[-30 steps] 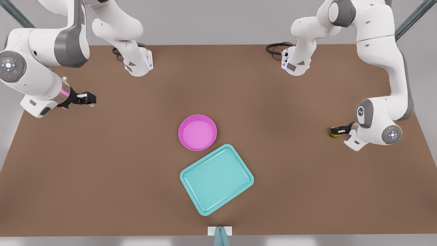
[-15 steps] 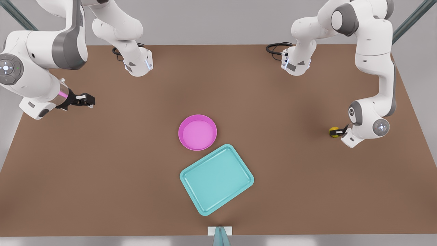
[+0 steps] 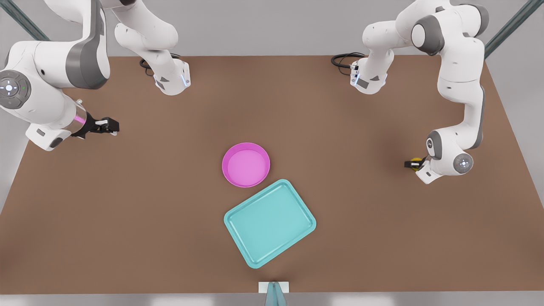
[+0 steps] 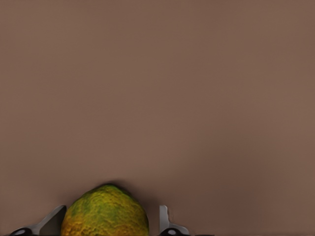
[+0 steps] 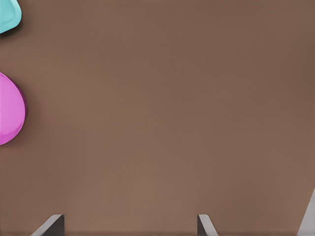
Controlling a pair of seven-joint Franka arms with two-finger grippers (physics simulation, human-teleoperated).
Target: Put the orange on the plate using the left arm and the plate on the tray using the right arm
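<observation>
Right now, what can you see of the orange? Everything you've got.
The orange is a small bumpy fruit, yellow-orange with green patches on top. It sits on the brown table near the front view's right edge, far from the plate and the tray. The left pincer is down around it, one finger on each side with a gap showing at only one, so not clamped yet. In the front view the pincer covers most of it.

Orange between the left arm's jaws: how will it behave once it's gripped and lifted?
The orange is round, so it would probably roll if released or nudged on the flat table. Its bumpy skin likely gives the left gripper decent friction. The jaws stand on either side of it, so centring looks adequate.
</observation>
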